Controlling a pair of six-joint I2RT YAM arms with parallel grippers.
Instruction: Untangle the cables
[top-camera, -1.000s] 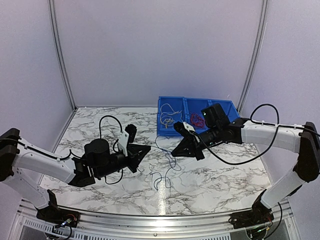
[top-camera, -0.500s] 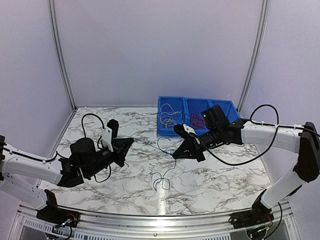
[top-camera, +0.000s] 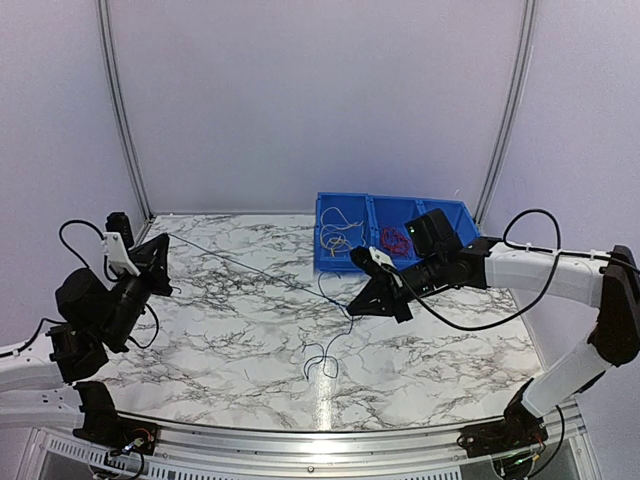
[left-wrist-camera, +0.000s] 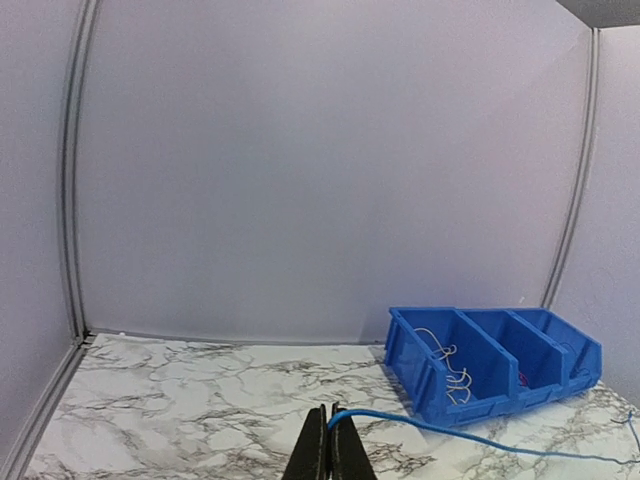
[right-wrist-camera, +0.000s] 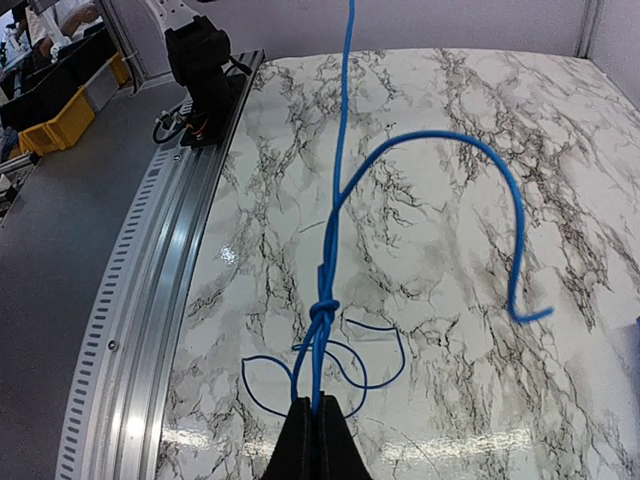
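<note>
A thin dark blue cable (top-camera: 260, 273) runs taut across the marble table between my two grippers. My left gripper (top-camera: 163, 242) is at the far left, shut on one end of the blue cable (left-wrist-camera: 440, 430). My right gripper (top-camera: 352, 307) is near the table's middle, shut on the cable (right-wrist-camera: 330, 220) just below a small knot (right-wrist-camera: 322, 312). Loose loops of the cable (top-camera: 322, 360) lie on the table under the right gripper. Yellow-white cables (top-camera: 335, 232) and red cables (top-camera: 392, 240) lie in the blue bins (top-camera: 350, 205).
The row of blue bins (left-wrist-camera: 560, 330) stands at the back right, close behind the right arm. Purple walls enclose the table on three sides. A metal rail (top-camera: 300, 440) runs along the near edge, and the left arm's base (right-wrist-camera: 200, 60) shows beside it.
My left arm has swung far to the left and back, drawing the blue cable out into a long taut line. The right gripper has held its place.
</note>
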